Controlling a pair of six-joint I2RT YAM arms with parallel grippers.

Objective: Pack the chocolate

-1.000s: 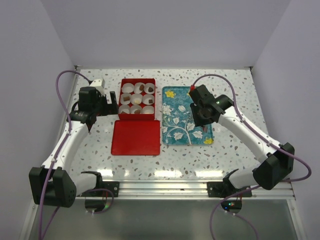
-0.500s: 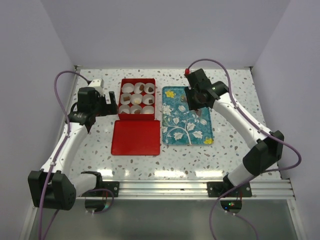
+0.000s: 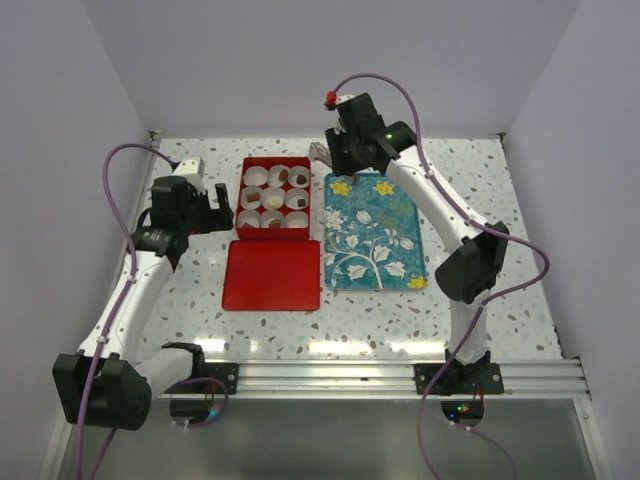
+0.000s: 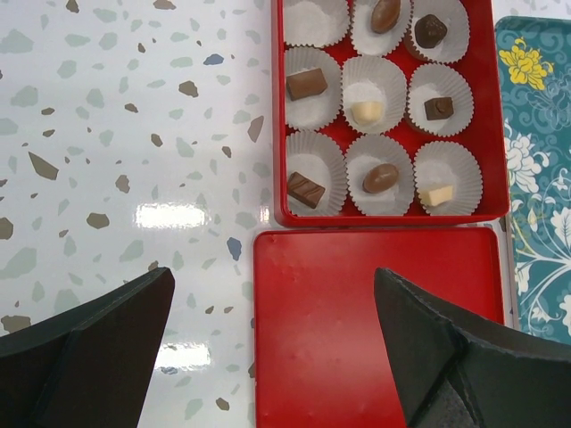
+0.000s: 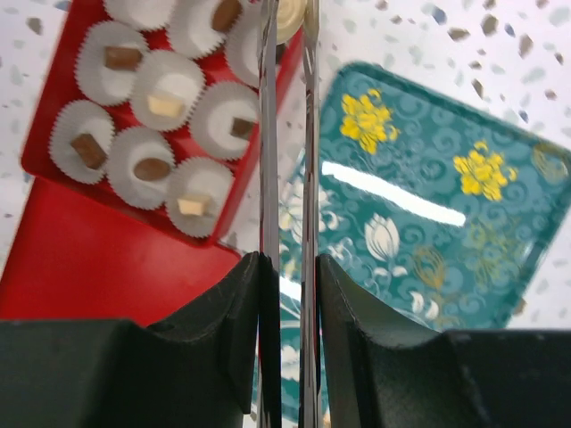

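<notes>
Swung right claw [image 5: 287,267], clamped on tweezers [image 5: 265,134] pinching cream chocolate [image 5: 291,16], from tray [image 3: 421,250] to box's [image 3: 275,160] 1 o'clock; left claw [image 4: 274,276] apart; one cup [image 4: 310,18] unfilled.

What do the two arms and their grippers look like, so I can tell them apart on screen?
Both have white links with bulky black joints, and a purple cable loops along each. The left arm carries a white block at its wrist. The right arm has a red tip at its wrist. The left gripper and right gripper have matte black, wedge-shaped fingers.
</notes>
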